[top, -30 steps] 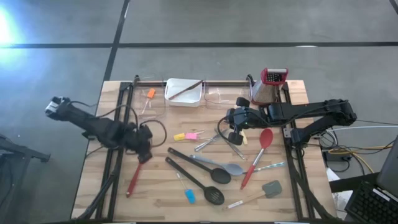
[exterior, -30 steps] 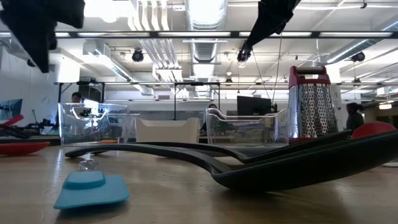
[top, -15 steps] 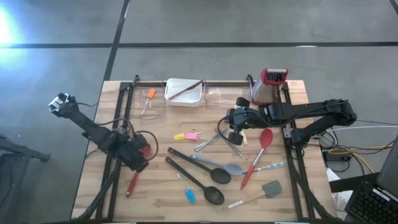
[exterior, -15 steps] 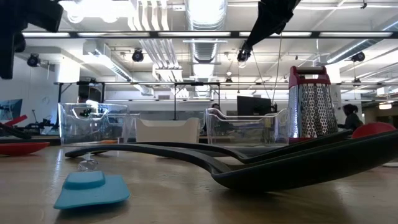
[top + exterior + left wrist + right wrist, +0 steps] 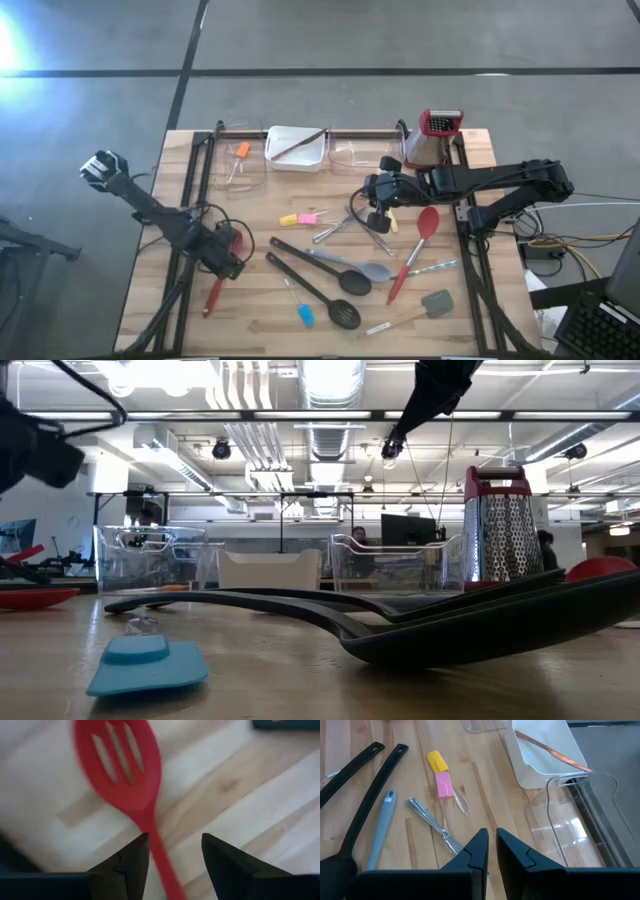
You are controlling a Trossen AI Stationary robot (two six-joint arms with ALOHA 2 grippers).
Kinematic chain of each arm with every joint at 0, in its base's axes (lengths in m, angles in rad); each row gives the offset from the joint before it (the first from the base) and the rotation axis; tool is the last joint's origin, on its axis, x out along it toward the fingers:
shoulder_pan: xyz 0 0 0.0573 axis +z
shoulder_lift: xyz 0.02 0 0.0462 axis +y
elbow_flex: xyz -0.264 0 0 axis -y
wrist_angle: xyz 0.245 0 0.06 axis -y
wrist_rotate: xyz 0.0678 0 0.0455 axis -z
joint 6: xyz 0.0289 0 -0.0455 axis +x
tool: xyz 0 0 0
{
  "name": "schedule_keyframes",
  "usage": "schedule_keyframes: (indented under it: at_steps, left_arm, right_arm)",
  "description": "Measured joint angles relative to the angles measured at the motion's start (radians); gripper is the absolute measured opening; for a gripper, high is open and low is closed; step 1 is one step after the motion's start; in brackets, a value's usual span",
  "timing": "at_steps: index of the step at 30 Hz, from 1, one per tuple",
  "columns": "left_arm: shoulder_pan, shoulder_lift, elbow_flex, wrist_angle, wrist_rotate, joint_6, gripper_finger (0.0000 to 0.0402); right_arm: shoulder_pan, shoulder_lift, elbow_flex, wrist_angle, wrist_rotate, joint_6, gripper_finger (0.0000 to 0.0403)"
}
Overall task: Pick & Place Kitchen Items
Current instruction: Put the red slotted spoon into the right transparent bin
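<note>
A red slotted spoon (image 5: 120,765) lies flat on the wooden table at the left, its handle (image 5: 213,296) running toward the near edge. My left gripper (image 5: 226,262) points down over it, open. Its fingers (image 5: 131,861) stand on either side of the spoon's neck without touching it. My right gripper (image 5: 492,851) is shut and hovers above the metal tongs (image 5: 338,226) at the table's middle. Black spoons (image 5: 318,285), a grey spoon (image 5: 352,266), a red spoon (image 5: 414,250) and a blue piece (image 5: 305,316) lie loose nearby.
A white tray (image 5: 295,150) with a thin stick in it stands at the far edge, between two clear bins (image 5: 236,160) (image 5: 358,156). A red-topped grater (image 5: 436,135) stands far right. Yellow and pink pieces (image 5: 300,218) and a grey spatula (image 5: 435,303) also lie on the table.
My left gripper has come down toward the red slotted spoon and a little toward the table's near edge, rolling about its own axis as it went. The spoon has stayed where it was. My right arm has kept still.
</note>
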Motion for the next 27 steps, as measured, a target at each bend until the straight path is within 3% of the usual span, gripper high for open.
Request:
schedule_keyframes:
  at_steps: [8,17,22,27]
  left_arm:
    - [0.0,0.015,-0.113,0.071,0.09,-0.08,0.0184]
    - [0.0,0.034,-0.174,0.148,0.065,-0.078,0.0174]
    - [-0.001,0.069,-0.177,0.157,0.026,-0.079,0.0135]
    - [-0.001,0.108,-0.173,0.162,-0.008,-0.055,0.006]
  right_arm:
    - [0.0,0.0,0.0,0.0,0.0,0.0,0.0034]
    - [0.0,0.0,0.0,0.0,0.0,0.0,0.0034]
    - [0.0,0.0,0.0,0.0,0.0,0.0,0.0034]
    - [0.0,0.0,0.0,0.0,0.0,0.0,0.0034]
